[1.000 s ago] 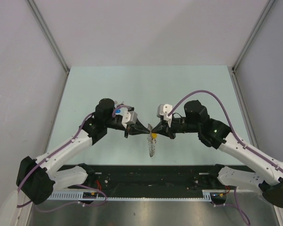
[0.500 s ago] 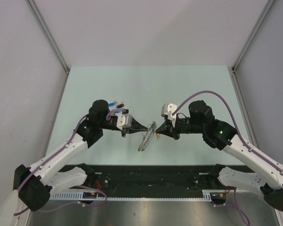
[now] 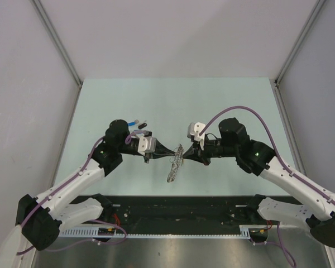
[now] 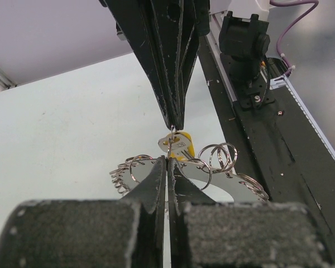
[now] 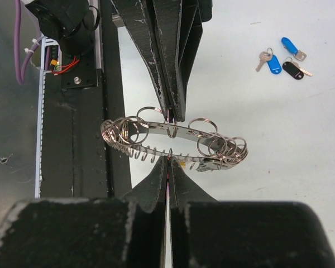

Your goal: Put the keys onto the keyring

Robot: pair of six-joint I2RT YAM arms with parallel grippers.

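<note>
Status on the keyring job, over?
Left gripper shut on keyring, which hangs between both arms. Right gripper shut on yellow key at the ring. Blue and black keys loose on table; nothing blocking.

A robot test cell in a laboratory is shown.
A pale green table top (image 3: 223, 100) is enclosed by plain grey-white panels (image 3: 173, 39), which are joined by aluminium struts (image 3: 58, 42) at 10 and 2 o'clock. The left arm (image 3: 78, 178) and the right arm (image 3: 290, 178), both white and black, are bolted to a black base rail (image 3: 178, 209) at 6 o'clock. Purple cables (image 3: 257, 120) are looped along them, and a slotted white cable duct (image 3: 89, 230) with exposed wiring is fixed just below.
</note>
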